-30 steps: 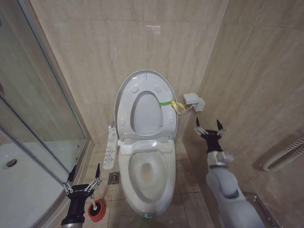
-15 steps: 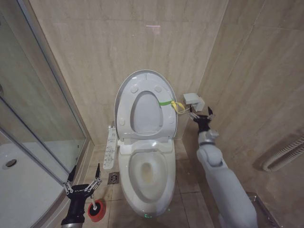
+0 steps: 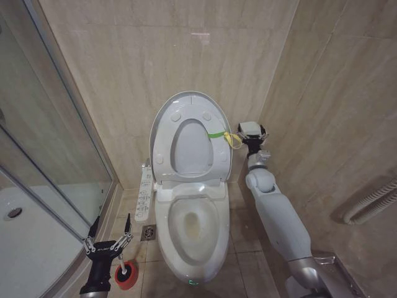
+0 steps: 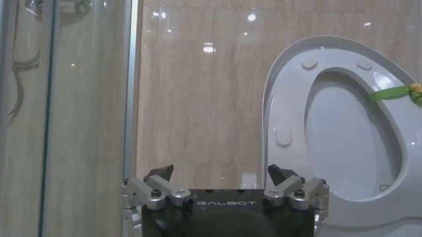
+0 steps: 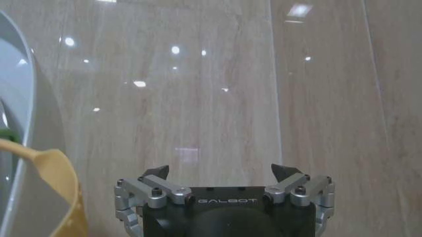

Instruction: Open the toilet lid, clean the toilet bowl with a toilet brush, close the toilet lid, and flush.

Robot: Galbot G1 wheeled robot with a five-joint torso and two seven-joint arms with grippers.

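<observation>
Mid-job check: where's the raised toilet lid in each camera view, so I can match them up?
Head view: the toilet lid stands upright against the back wall, centre of the picture, above the toilet bowl.
Left wrist view: it stands beyond the open left gripper, towards the picture's edge.
Right wrist view: just a white curved sliver at the picture's edge.
Shared landmark: the green-yellow band on its rim.
</observation>
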